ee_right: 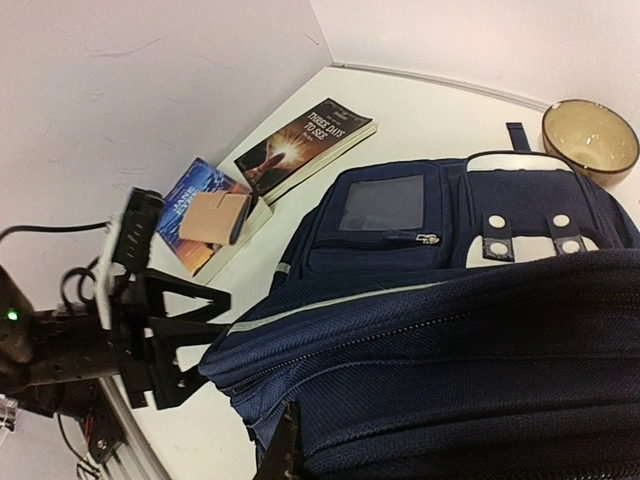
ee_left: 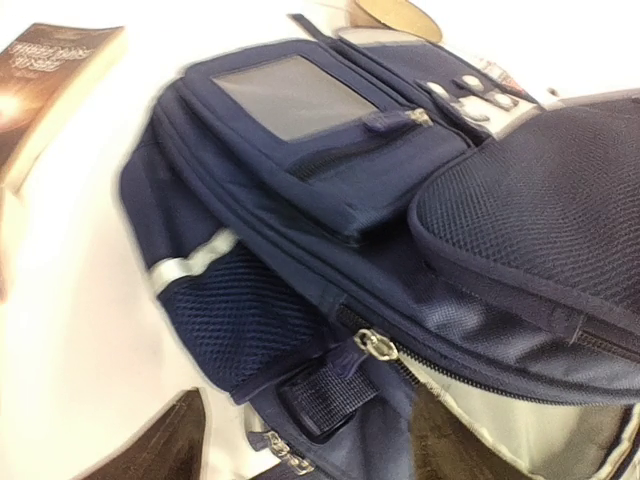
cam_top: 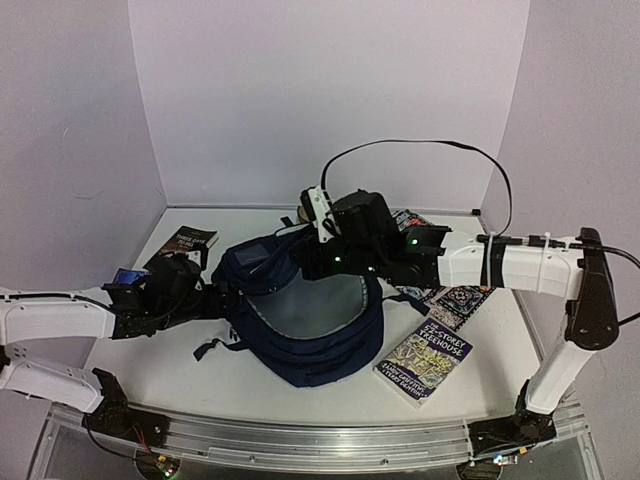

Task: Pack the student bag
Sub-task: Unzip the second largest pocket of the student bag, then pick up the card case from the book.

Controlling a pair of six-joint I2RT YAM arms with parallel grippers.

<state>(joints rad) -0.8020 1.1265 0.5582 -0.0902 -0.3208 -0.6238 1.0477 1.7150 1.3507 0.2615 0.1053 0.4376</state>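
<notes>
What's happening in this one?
Two robot arms are working on a navy-blue fabric backpack lying open on the white table. The right gripper is shut on its far rim, apparently holding the mouth open. The left gripper stands open at the bag's left side, gripping nothing. Paperback books lie on the table outside it.

1. The navy student bag point(ee_right: 430, 330) is seen close up, its clear-windowed front pocket turned upward.
2. 2 books are laid to its left: a dark book point(ee_right: 305, 145) and, just beside it, a blue book point(ee_right: 190, 200).
3. A tan bowl point(ee_right: 590, 135) is set by its far end.
4. The left gripper point(ee_right: 205, 338) is held at the bag's corner, jaws spread.
</notes>
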